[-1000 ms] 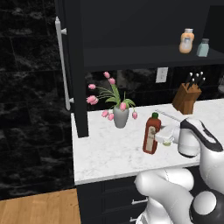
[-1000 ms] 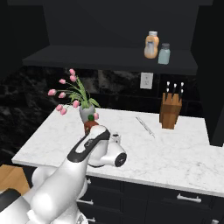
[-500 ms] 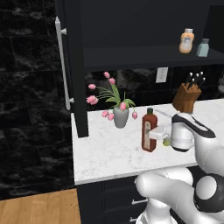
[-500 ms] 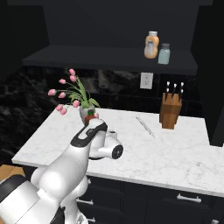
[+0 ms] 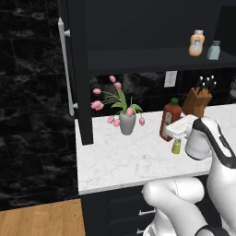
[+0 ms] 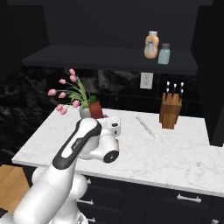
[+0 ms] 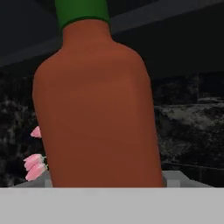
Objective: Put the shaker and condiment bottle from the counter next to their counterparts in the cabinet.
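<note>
While only the shaker still stands on the white marble counter [image 5: 120, 161], nothing has reached the cabinet [image 5: 138, 60] shelf, so the task is at its first pickup. The gripper [image 5: 174, 130] sits at the condiment bottle [image 5: 171, 119], whose red body looms close in the hand view; the fingers appear set against its sides, holding it off the counter. The shaker [image 5: 176, 146] stands just beside the bottle, untouched. The peach-orange bottle [image 6: 151, 45] and blue-grey shaker [image 6: 164, 54] wait on the shelf. Remaining: both transfers.
</note>
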